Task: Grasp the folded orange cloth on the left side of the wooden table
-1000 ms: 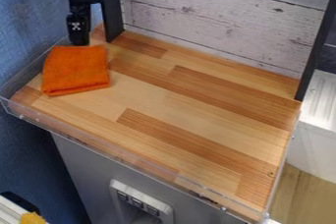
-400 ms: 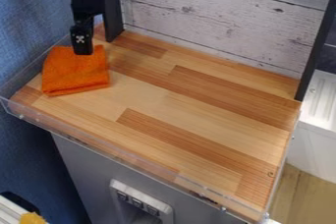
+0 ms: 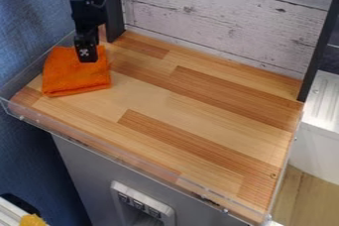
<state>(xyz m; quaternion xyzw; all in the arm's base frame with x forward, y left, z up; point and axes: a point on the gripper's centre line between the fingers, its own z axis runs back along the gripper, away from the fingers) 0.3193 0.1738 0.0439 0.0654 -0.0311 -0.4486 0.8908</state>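
Where things start, to the left of the gripper (image 3: 86, 60): a blue wall (image 3: 27, 27); far below the gripper, at the lower corner, a small yellow thing (image 3: 31, 220), cut off by the edge.

Item: orange cloth (image 3: 74, 77), one, apparently folded into a rough square. Lies flat on the wooden top (image 3: 198, 116), under the gripper and spreading to its left and nearer side. Handling, as judged: light, soft, limp, not fragile; fuzzy enough to grip without slipping; likely to sag, bunch or unfold when lifted. Best hold: a raised fold or the layered near edge, or a ridge pinched up near the middle, catching every layer; a shallow pinch may take only the top one.

Item: gripper, black, one. Pointing down over the cloth's far right part; touching or just above, cannot tell. State: spread or pressed together, cannot tell; no cloth seen pinched.

Item: dark post (image 3: 113, 7), upright, just right of the gripper and behind it.

Item: clear rim (image 3: 119, 160), along the wooden top's near edge, well nearer than the gripper.

Item: pale plank panel (image 3: 218, 17), behind, right of the gripper.

Item: second dark post (image 3: 319, 46), leaning, far right of the gripper.
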